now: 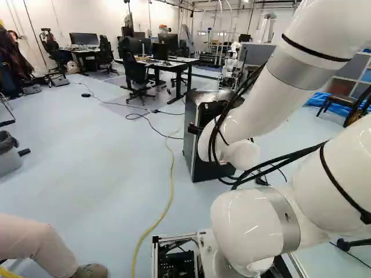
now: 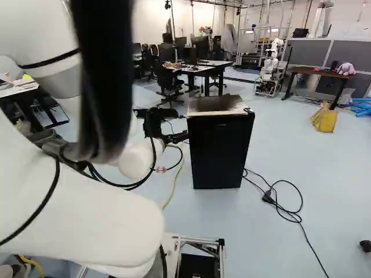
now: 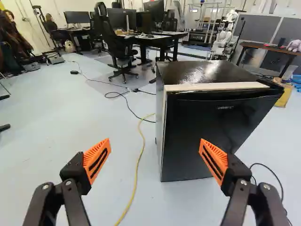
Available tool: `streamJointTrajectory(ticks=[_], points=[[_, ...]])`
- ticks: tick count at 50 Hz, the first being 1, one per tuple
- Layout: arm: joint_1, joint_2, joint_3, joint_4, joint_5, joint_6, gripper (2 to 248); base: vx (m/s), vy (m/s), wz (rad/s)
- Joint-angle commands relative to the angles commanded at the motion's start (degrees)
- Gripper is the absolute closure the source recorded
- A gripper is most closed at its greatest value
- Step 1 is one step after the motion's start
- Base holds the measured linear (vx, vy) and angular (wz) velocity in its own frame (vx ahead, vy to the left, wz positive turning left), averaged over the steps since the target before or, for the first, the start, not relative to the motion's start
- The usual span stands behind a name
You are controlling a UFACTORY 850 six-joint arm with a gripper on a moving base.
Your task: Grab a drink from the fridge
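The gripper (image 2: 183, 127) reaches forward near the left side of the black fridge (image 2: 219, 152) in the right base view. In the wrist view the open gripper (image 3: 155, 153) has nothing between its orange pads. Ahead of it stands the fridge (image 3: 211, 132), its front door closed and a pale strip along the door's top edge; one finger overlaps the door in that view. Whether it touches is not visible. The left base view shows the fridge (image 1: 203, 165) partly behind the arm. No drink is in sight; the fridge's inside is hidden.
A yellow cable (image 3: 136, 174) runs over the floor beside the fridge, and a black cable (image 2: 290, 214) lies on its other side. A person's leg (image 1: 43, 243) is close to the base. Desks and chairs stand behind, with another robot (image 2: 270, 69) farther back.
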Motion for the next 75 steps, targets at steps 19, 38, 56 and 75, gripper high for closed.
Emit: streamJointTrajectory(ticks=[19,38,56,75], points=[[0.00,0.00,0.00,0.00,0.00,0.00,3,0.045,0.001,-0.003],[0.00,0.00,0.00,0.00,0.00,0.00,3,0.046,0.001,-0.003],[0.00,0.00,0.00,0.00,0.00,0.00,3,0.049,0.001,-0.004],[0.00,0.00,0.00,0.00,0.00,0.00,3,0.008,0.000,-0.001]])
